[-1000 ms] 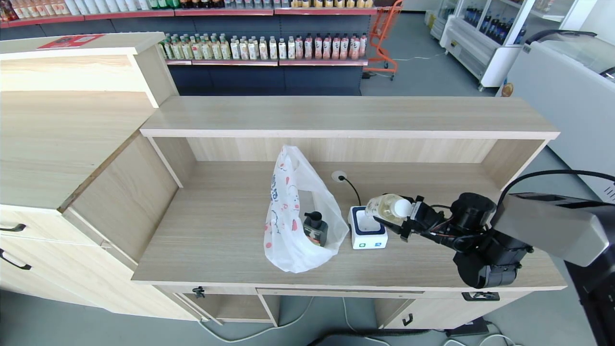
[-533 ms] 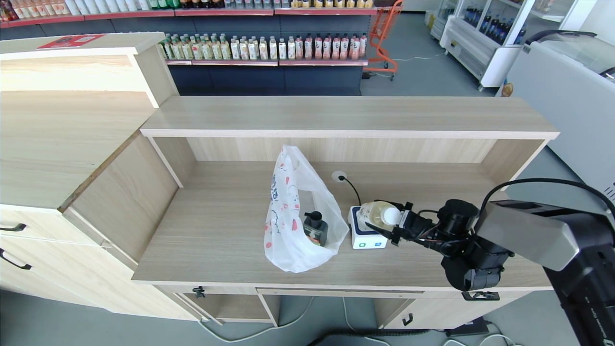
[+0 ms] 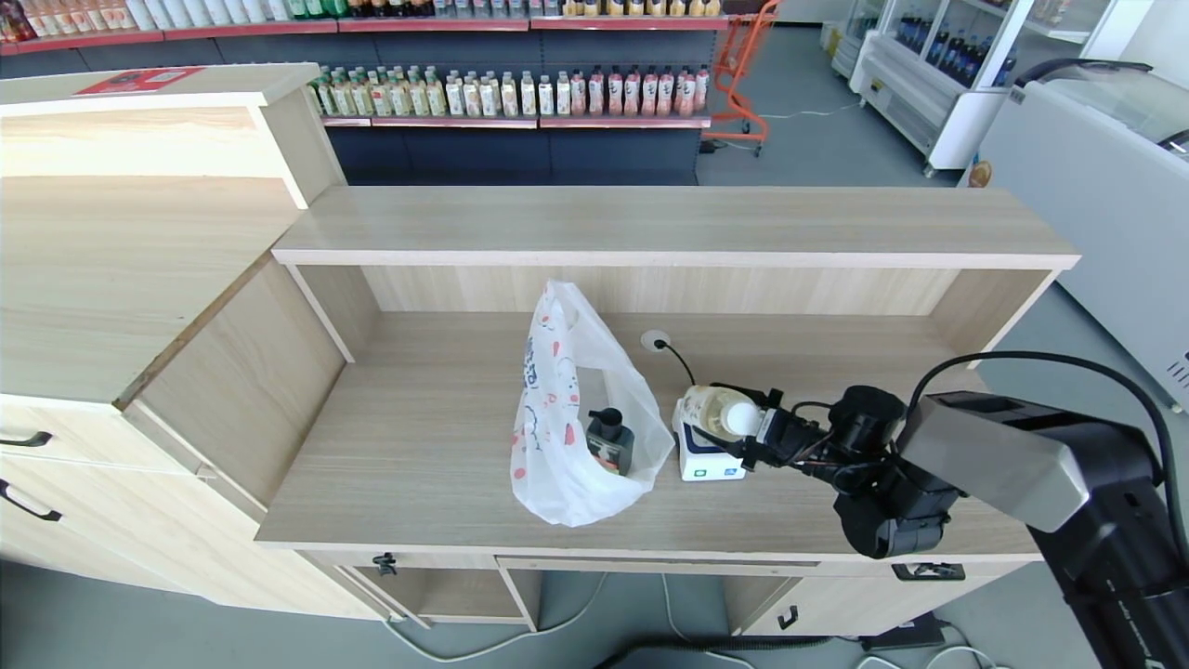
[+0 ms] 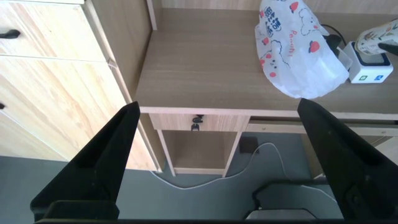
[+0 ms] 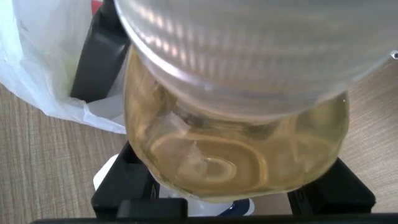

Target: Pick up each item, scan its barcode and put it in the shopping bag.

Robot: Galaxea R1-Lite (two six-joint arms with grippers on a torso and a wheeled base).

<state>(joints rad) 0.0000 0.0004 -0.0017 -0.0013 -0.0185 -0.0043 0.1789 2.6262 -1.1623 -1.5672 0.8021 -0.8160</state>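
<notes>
The right hand point(image 3: 736, 418) pinches a bottle point(image 3: 706, 407) of pale yellow liquid near its white cap. The bottle lies on its side just above the white scanner point(image 3: 708, 462), a little right of the middle of the head view. Just beside the scanner, to its left, the shopping bag point(image 3: 555, 437) stands on the surface point(image 3: 418, 446) with a dark pump bottle point(image 3: 610, 444) inside. The left hand point(image 4: 217, 107) is spread wide, with nothing between its fingers
</notes>
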